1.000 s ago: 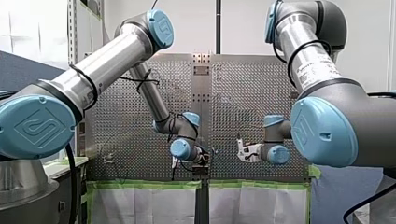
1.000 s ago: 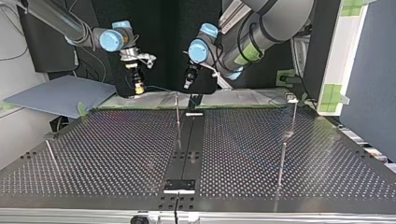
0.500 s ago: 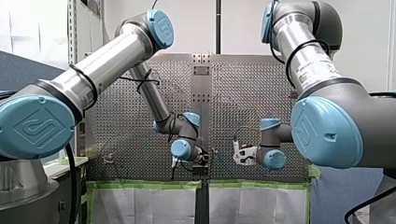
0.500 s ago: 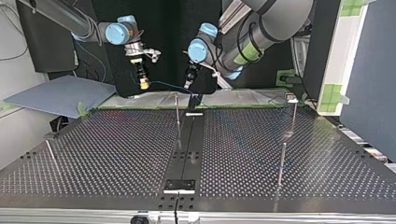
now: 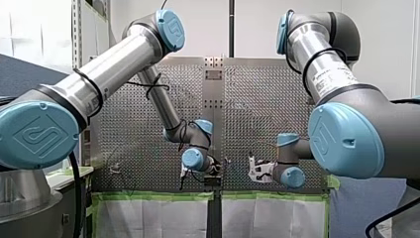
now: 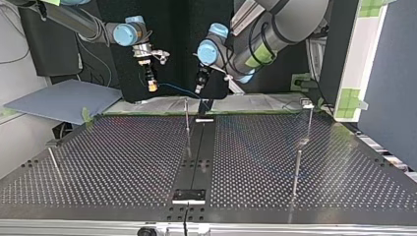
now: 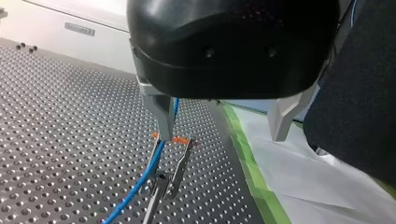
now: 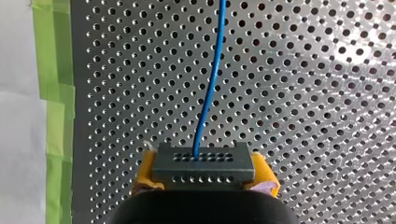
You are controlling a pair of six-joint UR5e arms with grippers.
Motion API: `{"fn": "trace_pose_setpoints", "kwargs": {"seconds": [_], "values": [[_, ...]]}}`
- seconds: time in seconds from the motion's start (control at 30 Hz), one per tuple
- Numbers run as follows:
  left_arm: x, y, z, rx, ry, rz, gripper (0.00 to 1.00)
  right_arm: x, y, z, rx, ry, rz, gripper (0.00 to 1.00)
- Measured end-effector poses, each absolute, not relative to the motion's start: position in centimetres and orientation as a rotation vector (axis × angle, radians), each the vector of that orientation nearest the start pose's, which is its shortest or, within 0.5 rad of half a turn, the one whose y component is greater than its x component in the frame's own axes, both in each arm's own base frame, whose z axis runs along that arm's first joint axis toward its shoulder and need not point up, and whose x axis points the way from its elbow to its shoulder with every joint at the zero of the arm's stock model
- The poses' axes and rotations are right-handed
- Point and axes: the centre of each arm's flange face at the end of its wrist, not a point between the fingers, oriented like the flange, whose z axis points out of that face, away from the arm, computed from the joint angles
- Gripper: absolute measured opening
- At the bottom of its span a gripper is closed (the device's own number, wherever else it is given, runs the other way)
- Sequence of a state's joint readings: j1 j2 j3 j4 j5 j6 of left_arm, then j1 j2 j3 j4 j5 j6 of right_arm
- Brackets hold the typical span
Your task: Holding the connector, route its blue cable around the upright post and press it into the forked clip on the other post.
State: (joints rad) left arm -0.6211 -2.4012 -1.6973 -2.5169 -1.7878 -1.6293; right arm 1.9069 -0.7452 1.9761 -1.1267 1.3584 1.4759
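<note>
Perforated metal table (image 8: 303,93) underlies both arms. Dark grey rectangular connector (image 8: 203,163) is clamped between the yellow pads (image 8: 145,170) of my right gripper (image 8: 204,173); its thin blue cable (image 8: 212,79) runs straight ahead of those jaws. Cable passes just beside one finger of my left gripper (image 7: 223,133), jaws spread and empty, with the orange-tipped forked metal clip (image 7: 175,165) just ahead of that finger. Left arm judged nearer the clip.

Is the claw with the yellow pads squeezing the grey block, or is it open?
Shut on it. In the right wrist view, the yellow pads of my right claw press both ends of the connector.
</note>
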Motion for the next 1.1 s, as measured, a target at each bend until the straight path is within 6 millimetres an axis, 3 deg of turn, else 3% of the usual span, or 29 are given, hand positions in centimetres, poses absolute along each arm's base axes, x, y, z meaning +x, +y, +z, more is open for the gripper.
{"fn": "trace_pose_setpoints", "kwargs": {"seconds": [0.47,1.1], "values": [[42.5,-44.8,0.7,0.400,1.793,-0.256,1.00,32.5,-44.6,-3.0,1.741,-0.849,1.522,0.00],[44.2,-42.5,-0.4,0.315,1.803,-0.149,1.00,33.3,-44.0,-3.1,1.792,-0.793,1.576,0.00]]}}
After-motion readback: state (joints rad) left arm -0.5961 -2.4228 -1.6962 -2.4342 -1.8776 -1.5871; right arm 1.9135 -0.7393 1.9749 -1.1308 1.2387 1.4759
